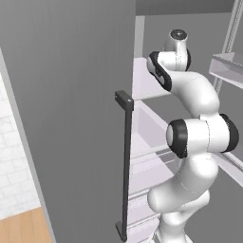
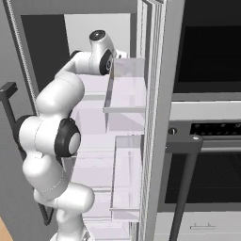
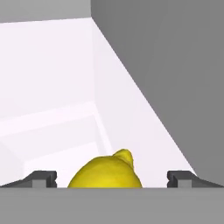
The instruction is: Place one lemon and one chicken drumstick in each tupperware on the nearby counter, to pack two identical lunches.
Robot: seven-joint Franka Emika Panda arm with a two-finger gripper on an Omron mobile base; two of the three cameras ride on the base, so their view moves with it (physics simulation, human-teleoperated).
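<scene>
We have the hand (image 3: 112, 178) reaching into the open fridge, fingers wide apart, with the lemon (image 3: 106, 173) lying between them on the white shelf (image 3: 52, 87). Risk: closing off-centre on the rounded fruit may squeeze it out and roll it deeper inside.

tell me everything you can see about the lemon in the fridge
The lemon is bright yellow and smooth, rounded, with a small nub at its upper right in the hand view. Just its top half shows; the lower part is cut off. It lies inside the pale white fridge compartment, between the two dark fingertips of the open gripper, which stand apart from it on either side.
</scene>
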